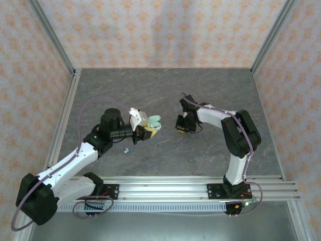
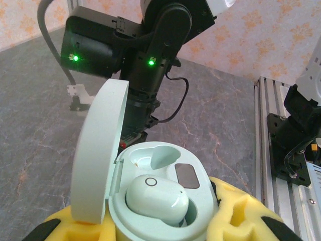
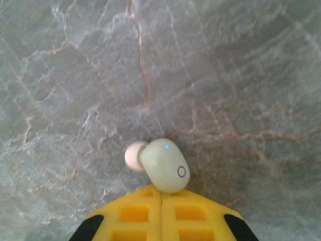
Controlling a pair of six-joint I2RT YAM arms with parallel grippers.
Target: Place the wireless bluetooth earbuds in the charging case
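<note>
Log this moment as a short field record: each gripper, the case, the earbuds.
left gripper: shut on the charging case
lid: open, standing up at the case's left
near slot: seated mint earbud
far slot: empty
right gripper: jaws shut, loose mint earbud at their tips; whether it is gripped is unclear
light blue bits: on the table beside the left arm, too small to count
</note>
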